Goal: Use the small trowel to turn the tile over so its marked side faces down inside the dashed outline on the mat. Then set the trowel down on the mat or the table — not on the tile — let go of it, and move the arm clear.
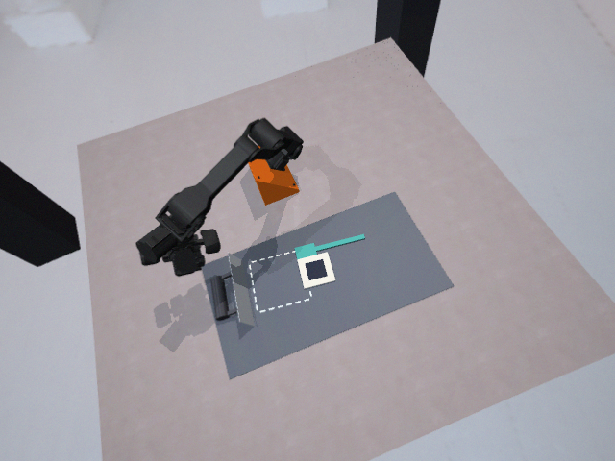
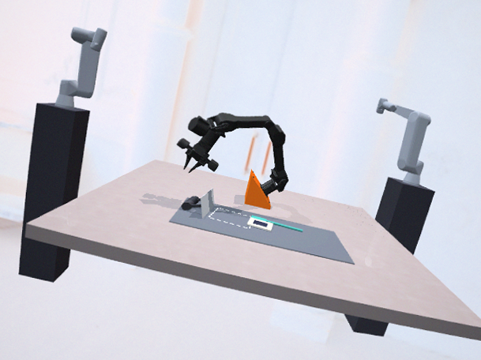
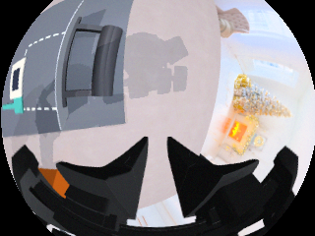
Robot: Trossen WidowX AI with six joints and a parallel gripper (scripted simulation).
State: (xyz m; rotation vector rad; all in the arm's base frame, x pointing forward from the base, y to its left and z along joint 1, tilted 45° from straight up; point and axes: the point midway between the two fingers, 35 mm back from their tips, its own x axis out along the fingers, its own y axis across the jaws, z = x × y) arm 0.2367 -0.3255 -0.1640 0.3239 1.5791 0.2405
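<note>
The white tile (image 1: pixel 316 270) (image 2: pixel 259 222) (image 3: pixel 17 79) lies flat on the grey mat (image 1: pixel 387 257) (image 2: pixel 312 242), dark square up, across the right side of the dashed outline (image 1: pixel 285 305) (image 3: pixel 41 108) in the top view. The teal trowel (image 1: pixel 342 242) (image 2: pixel 288 226) (image 3: pixel 18 105) lies on the mat, its blade against or very close to the tile's upper edge and its handle pointing right. My gripper (image 2: pixel 186 170) (image 3: pixel 157 141) is empty, its fingers partly open. It hangs in the air beyond the mat's left end, pointing down at a slant, well away from trowel and tile.
An upright grey plate (image 1: pixel 241 298) (image 2: pixel 207 203) stands beside the outline's left side, with a dark cylindrical bar (image 1: pixel 218 298) (image 2: pixel 189 203) (image 3: pixel 107 59) behind it. An orange wedge (image 1: pixel 273 183) (image 2: pixel 257 192) stands at the arm's base, behind the mat.
</note>
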